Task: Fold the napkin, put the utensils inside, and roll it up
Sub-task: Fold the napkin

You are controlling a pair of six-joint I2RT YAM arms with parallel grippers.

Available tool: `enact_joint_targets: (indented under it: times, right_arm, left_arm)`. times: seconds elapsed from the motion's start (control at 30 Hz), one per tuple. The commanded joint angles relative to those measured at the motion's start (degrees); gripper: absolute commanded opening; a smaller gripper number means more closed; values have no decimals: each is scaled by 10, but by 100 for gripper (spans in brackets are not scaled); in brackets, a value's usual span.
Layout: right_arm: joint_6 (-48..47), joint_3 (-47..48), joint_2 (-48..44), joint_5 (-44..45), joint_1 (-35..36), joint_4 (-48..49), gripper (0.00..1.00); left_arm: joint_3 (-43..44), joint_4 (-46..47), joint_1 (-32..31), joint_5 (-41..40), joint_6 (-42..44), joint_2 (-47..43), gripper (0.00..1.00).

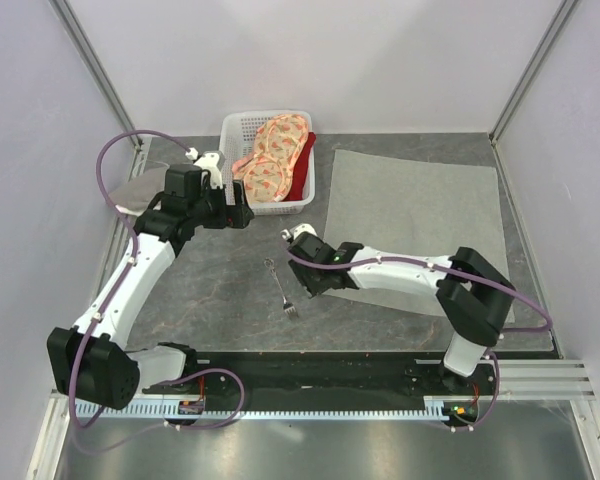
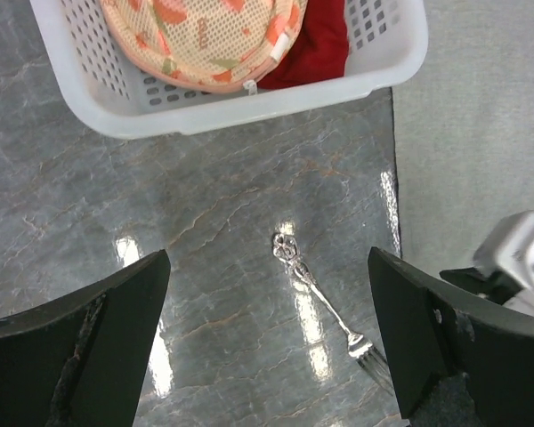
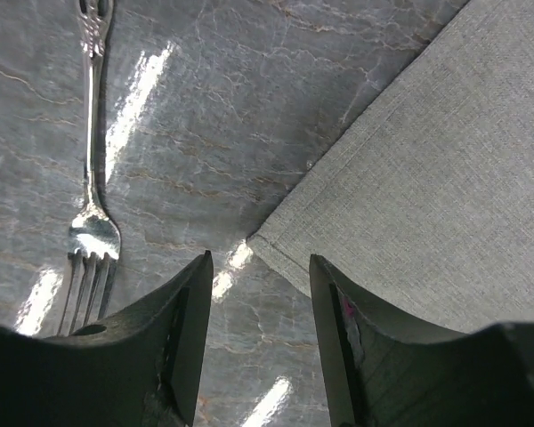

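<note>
Right arm (image 1: 410, 270) down at the napkin (image 1: 415, 225) corner, left arm (image 1: 130, 280) up by the basket (image 1: 230, 125)

We've got the right arm stretched low toward 9 o'clock, wrist tipped down. The right fingers (image 3: 182, 347) are set fairly narrow and hold nothing, right at the near-left corner of the napkin. That lies flat at 2 o'clock on the worktop (image 1: 210, 290). The fork (image 1: 280, 285) lies just off that corner toward 9, tines toward us. The left arm reaches toward 12, its left fingers (image 2: 98, 347) spread wide and empty over bare worktop, near the basket.
</note>
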Motion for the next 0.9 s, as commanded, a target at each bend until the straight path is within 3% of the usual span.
enact_joint_targets:
  times: [0.0,0.3,0.87]
  right_arm:
    - [18,50,28,71,20,-21,54]
    - [22,65,68,76,25,-45,43]
    - [34,21,64,37,26,-5,37]
  left_arm:
    - [-11,29,1,-15,25,-29,100]
    - [-24,33,1,-36,30,-48,100]
    - [-25,34,1,-10,23,-40,100]
